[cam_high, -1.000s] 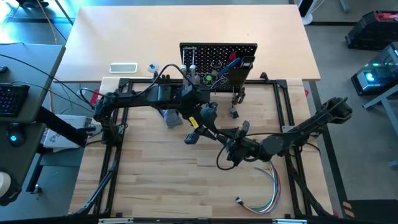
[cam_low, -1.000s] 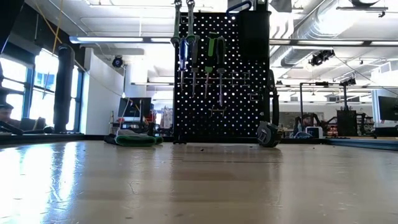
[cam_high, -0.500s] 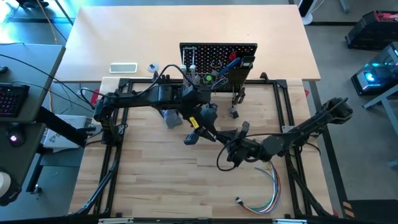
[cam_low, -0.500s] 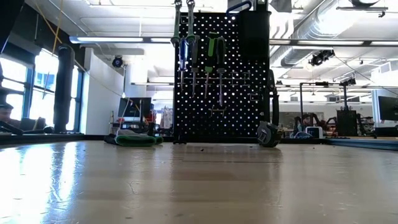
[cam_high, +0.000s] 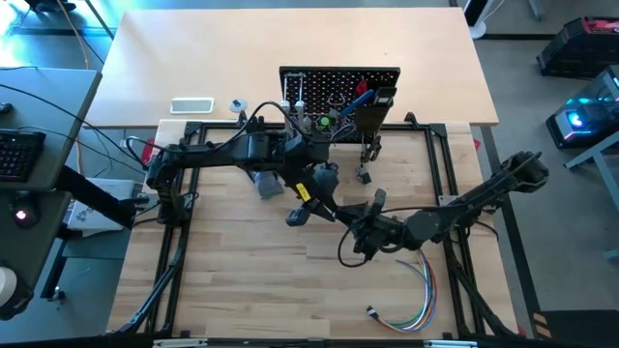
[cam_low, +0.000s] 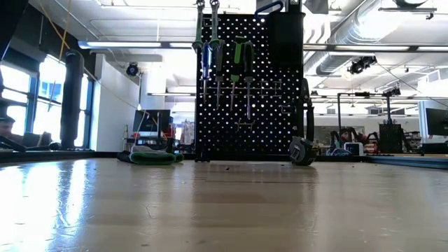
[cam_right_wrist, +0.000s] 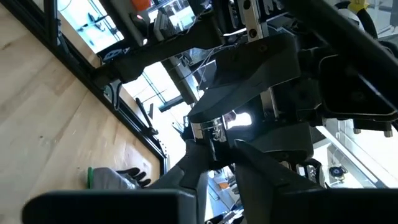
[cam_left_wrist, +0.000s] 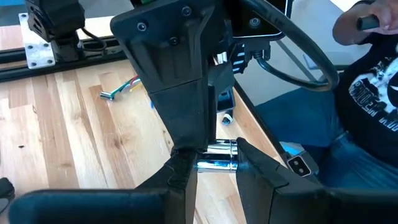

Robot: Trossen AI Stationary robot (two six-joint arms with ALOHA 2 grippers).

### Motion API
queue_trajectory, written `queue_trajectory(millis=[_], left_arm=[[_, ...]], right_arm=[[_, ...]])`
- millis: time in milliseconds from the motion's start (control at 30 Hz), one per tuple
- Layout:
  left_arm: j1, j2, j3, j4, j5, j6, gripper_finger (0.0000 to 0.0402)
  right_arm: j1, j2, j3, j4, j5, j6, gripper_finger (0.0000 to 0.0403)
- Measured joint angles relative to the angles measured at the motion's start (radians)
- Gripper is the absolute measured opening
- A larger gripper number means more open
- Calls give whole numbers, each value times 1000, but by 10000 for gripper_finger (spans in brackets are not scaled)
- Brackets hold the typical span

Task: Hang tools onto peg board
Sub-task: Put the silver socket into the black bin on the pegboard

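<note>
Right jaws closed onto wrench [cam_left_wrist: 216,157].

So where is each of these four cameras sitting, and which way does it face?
High: overhead, looking straight down on the table, both arms and the peg board.
Low: at table-top height, facing the peg board; no arm shows.
Left wrist: on the left arm, looking past the left hand at a chrome tool.
Right wrist: on the right arm, right hand gripping it too.
Both wrist views share that tool.

Peg board [cam_high: 338,85] at table's far edge; glove [cam_high: 267,184] before it, left; wire bundle [cam_high: 411,307] near right front.
</note>
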Motion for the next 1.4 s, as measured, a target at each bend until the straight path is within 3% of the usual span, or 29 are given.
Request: queue_trajectory(millis=[400,933,1400], left_arm=[[0,0,0,7,-2,2,71],[-5,31,1,36,3,-12,71],[-3,34,1,37,7,-25,71]], right_arm=[[-3,1,0,-1,-35,1,114],[-35,4,0,2,-94,20,114],[-35,4,0,-16,-21,12,76]])
